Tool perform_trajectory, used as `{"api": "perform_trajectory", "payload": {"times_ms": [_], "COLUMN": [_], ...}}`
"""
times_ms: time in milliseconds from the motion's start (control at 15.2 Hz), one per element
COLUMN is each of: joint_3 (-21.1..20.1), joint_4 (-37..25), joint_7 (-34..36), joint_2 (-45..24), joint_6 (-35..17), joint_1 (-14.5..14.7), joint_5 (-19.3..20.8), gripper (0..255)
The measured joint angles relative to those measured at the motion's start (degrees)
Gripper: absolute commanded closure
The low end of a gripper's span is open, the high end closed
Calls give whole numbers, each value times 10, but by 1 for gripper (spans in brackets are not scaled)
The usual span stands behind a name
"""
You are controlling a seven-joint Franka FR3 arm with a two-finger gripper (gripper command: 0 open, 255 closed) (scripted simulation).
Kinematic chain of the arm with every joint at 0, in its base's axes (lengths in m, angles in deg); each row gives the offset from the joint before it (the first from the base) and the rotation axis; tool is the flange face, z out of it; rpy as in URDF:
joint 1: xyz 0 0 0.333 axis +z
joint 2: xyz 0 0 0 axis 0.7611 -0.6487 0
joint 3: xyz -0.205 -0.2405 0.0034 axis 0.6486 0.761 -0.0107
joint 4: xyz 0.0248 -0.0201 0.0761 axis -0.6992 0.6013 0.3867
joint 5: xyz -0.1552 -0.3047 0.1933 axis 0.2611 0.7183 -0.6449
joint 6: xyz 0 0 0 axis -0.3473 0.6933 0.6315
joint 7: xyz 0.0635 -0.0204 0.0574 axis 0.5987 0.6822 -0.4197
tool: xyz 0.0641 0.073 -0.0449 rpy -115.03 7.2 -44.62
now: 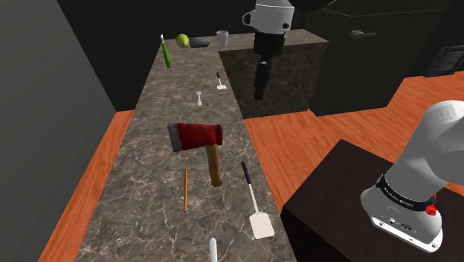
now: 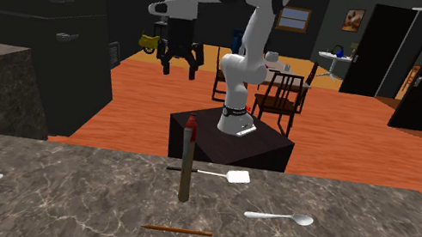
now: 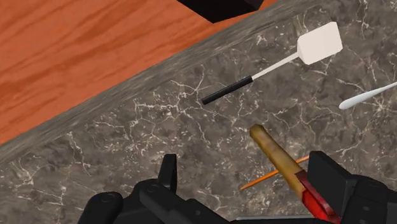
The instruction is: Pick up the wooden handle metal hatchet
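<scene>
Stand (image 1: pixel 334 195): a dark box on the floor, close by. The white arm (image 1: pixel 420 179) goes up from it.
Counter (image 1: pixel 141 201): a long stone top, grey and brown with thin white lines. It runs away from me, down the room.
Near end: a white spatula (image 1: pixel 253 202) with a black handle lies by the edge on the stand's side. A thin orange pencil (image 1: pixel 185 189) lies a bit further in.
Hatchet (image 1: pixel 199 140): it stands upright at about the middle of the counter. Its brown handle points down to the counter, between the pencil and the spatula, and touches neither. Its red head with a grey blade is at the top end of the handle.
Gripper (image 2: pixel 179 70): it hangs high in the air, well above the counter. Its two black fingers stand wide apart and have nothing in them. From the wrist view, the hatchet's handle is below the fingers.
Far end: a green bottle (image 1: pixel 166 53), a yellow-green ball (image 1: pixel 182 39), a grey bowl (image 1: pixel 199 42) and a grey cup (image 1: pixel 222 37) sit close together.
Floor (image 1: pixel 320 130): orange wood boards, on both sides of the counter.
Room: dark cabinets (image 2: pixel 41 26) stand along one wall. Past the arm there is a table with chairs (image 2: pixel 285 90). Beyond the door openings there are orange floor and grey walls.
</scene>
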Motion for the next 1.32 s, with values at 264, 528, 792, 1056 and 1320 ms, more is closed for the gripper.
{"api": "perform_trajectory", "payload": {"times_ms": [264, 528, 792, 1056, 1320], "joint_3": [-32, -60, -87, -100, -101], "joint_4": [-41, -74, -129, -144, -121], "joint_7": [-4, -9, -8, -6, -6], "joint_2": [-61, -114, -182, -215, -222], "joint_6": [-35, -67, -91, -113, -143], "joint_1": [22, 42, 63, 77, 78], "joint_5": [14, 35, 69, 89, 93], "gripper": [0, 0, 0, 0, 0]}}
